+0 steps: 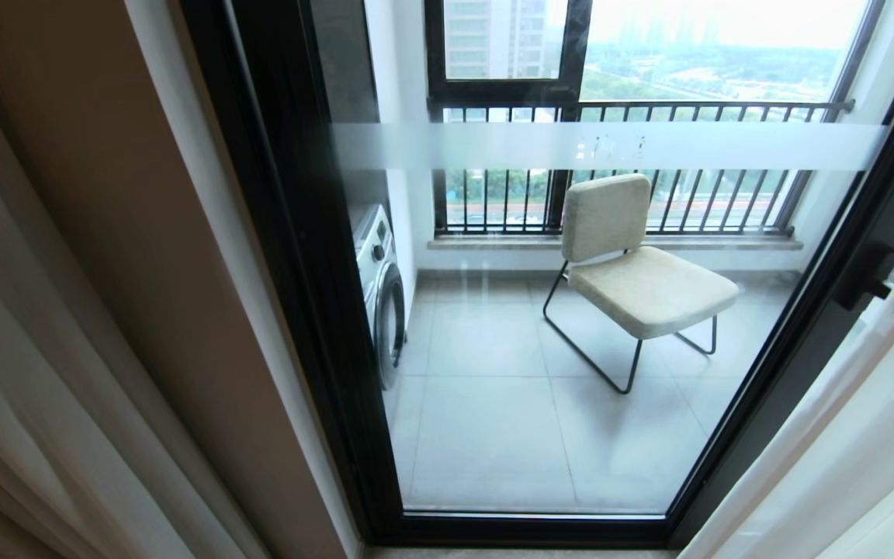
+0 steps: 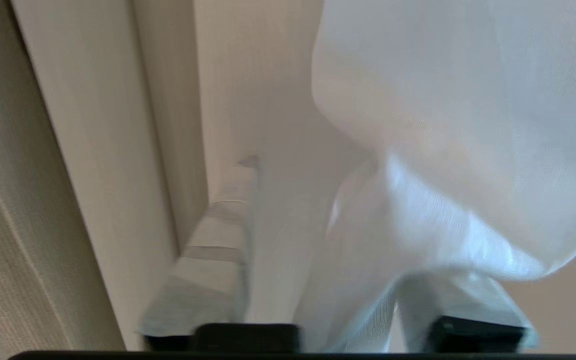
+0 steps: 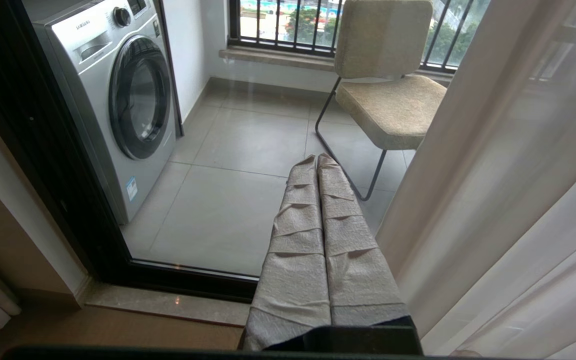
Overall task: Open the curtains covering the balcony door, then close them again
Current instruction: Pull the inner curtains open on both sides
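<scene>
Balcony door fills the middle of the head view: one tall glass panel in a thick black frame, a frosted white band across the glass, a small black handle on the right-hand frame member. Glass stands uncovered.

Curtains drawn off to both sides. Beige-grey pleated drape hangs at the left edge, against a tan wall strip beside the frame. White sheer hangs at the right, its inner edge lying over the lower right frame.

Beyond the glass: tiled balcony floor, washing machine against the left wall, cushioned chair on thin black legs near the barred railing.

Neither arm shows in the head view.

Left hand, wrist view: blurred. Two pale wrapped fingers stand apart, sheer fabric bunched and draped between them and over the far one. Beige drape folds run alongside. Hand looks part-open; cannot tell whether the sheer is still pinched or merely lying across it.

Right hand, wrist view: cloth-wrapped fingers pressed flat together, clenched on nothing, pointing out toward the door's glass, past the bottom rail and marble sill. Sheer hangs just beside it.
</scene>
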You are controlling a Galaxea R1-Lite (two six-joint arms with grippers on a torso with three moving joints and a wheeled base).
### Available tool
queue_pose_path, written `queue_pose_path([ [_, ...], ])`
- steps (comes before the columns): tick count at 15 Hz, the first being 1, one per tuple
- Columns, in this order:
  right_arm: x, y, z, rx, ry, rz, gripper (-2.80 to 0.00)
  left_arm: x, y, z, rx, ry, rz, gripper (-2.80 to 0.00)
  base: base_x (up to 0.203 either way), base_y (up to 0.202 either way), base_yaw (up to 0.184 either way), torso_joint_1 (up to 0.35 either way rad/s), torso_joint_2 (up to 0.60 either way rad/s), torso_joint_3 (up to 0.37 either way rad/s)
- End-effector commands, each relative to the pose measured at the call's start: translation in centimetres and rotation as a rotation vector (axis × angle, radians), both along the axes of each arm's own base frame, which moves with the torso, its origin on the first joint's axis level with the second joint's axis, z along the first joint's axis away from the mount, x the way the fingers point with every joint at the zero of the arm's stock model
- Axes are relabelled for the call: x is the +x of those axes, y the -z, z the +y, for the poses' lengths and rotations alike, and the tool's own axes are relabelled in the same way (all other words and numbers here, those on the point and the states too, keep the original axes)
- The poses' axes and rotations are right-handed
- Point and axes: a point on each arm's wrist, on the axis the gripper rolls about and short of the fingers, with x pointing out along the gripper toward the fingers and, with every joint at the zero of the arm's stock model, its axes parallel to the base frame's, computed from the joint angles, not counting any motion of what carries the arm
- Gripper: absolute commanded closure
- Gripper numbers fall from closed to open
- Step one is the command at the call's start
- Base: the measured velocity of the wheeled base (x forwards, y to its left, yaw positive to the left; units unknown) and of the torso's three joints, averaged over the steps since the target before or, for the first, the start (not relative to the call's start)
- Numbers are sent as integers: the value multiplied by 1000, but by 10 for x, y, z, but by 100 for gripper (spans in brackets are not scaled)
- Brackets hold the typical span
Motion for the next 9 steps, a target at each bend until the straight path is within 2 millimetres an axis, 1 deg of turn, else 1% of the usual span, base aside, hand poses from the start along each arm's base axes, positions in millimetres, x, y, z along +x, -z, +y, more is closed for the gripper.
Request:
queue_pose_path([
  [1,0,0,0,-1,-1,1,0,-5,-6,-5,14,2,-14,-280,0,0,0,0,0,0],
  [3,0,0,0,-1,-1,1,0,-13,-12,-13,24,1,-24,-280,0,0,0,0,0,0],
  [5,0,0,0,-1,-1,1,0,-25,-17,-26,29,2,-34,-280,0,0,0,0,0,0],
  [8,0,0,0,-1,-1,1,0,-51,-19,-53,30,-5,-39,-280,0,0,0,0,0,0],
  [9,0,0,0,-1,-1,1,0,-63,-19,-64,32,-11,-42,-280,0,0,0,0,0,0],
])
